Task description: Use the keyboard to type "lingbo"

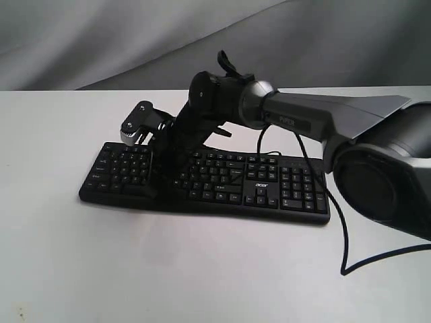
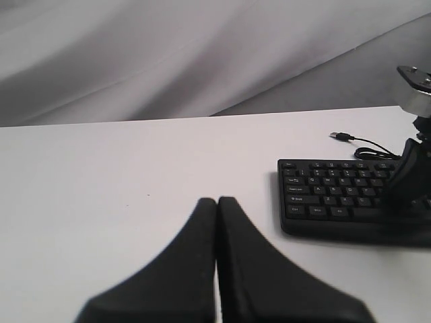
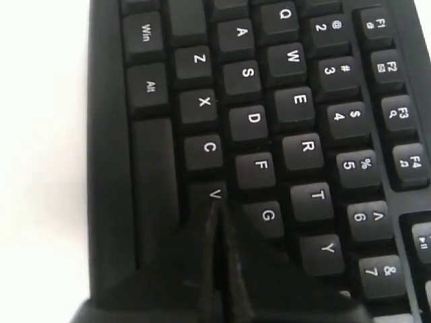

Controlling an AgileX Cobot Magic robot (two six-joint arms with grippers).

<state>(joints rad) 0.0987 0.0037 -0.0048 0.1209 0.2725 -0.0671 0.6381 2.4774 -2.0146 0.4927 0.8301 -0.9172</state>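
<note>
Your right pincer (image 3: 215, 210) is pinched together to a single point and holds nothing. That point sits at the edge of the V key (image 3: 214, 194), just beside the G key (image 3: 268, 217); whether it presses or only hovers cannot be told. The keyboard (image 1: 269, 185) lies flat on the tabletop (image 1: 202, 276), its long axis running across the exterior view with the number pad at the right end. The right arm reaches across it to the left-centre of the letter block. Of the word's letters, G is the visible neighbour. B is probably next along the V row, hidden beneath the pincer, and L, I, N and O should lie further along, past the Y key (image 3: 328, 247), toward the number-pad end. So expect any shift to run along the long axis, not across it. Your left pincer (image 2: 217, 202) is closed too and empty, over the tabletop well apart from the keyboard's left end, so the right arm is far nearer
</note>
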